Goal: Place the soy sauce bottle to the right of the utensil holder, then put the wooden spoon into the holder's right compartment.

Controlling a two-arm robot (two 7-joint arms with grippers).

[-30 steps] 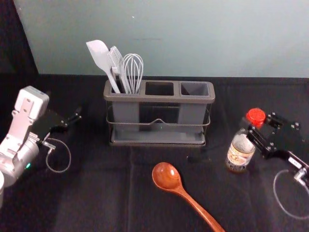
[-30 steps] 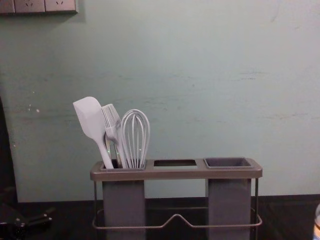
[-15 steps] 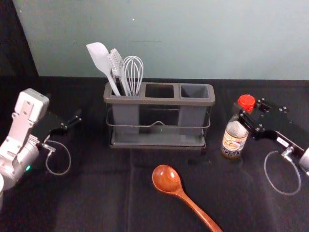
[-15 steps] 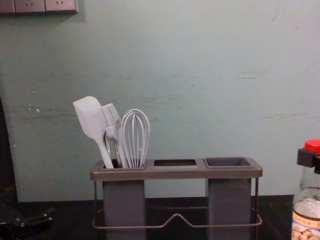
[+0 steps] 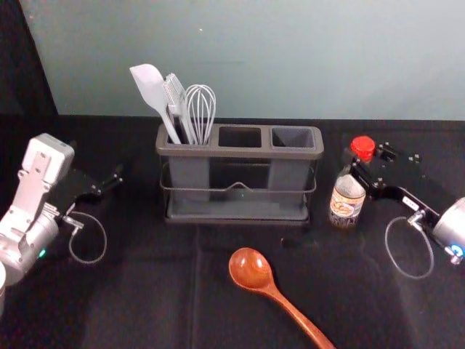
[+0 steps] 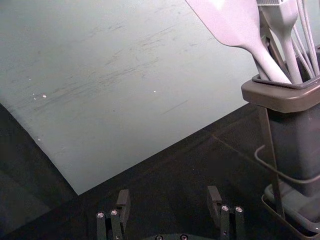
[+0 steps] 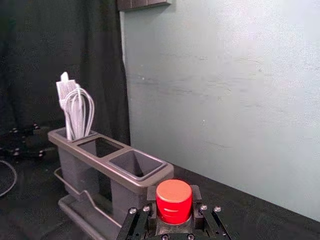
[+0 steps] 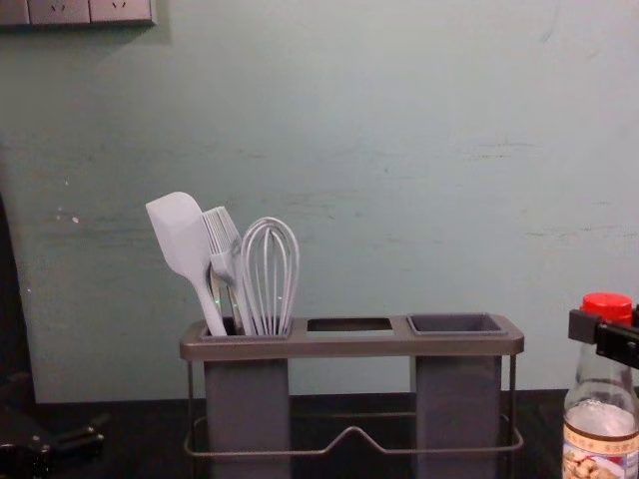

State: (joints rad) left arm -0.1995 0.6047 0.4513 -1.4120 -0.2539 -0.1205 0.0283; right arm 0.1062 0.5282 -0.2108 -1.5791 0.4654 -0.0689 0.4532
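My right gripper (image 5: 363, 166) is shut on the neck of the soy sauce bottle (image 5: 346, 200), just right of the utensil holder (image 5: 240, 151). In the right wrist view the bottle's red cap (image 7: 174, 199) stands between the fingers of my right gripper (image 7: 173, 216). The chest view has the upright bottle (image 8: 599, 419) at the right edge. A wooden spoon (image 5: 252, 267) lies in front of the holder, bowl toward it. The holder's right compartment (image 5: 293, 136) holds nothing. My left gripper (image 5: 109, 182) is parked at the left; in its wrist view the left gripper (image 6: 169, 202) stands open.
A white spatula (image 5: 151, 86), a brush (image 5: 176, 94) and a whisk (image 5: 200, 109) stand in the holder's left compartment. Behind the black-covered table (image 5: 145, 291) rises a pale wall (image 5: 290, 58).
The bottle and my right gripper have moved left toward the holder and somewhat back, coming further into the chest view. The left arm and the spoon show no clear movement.
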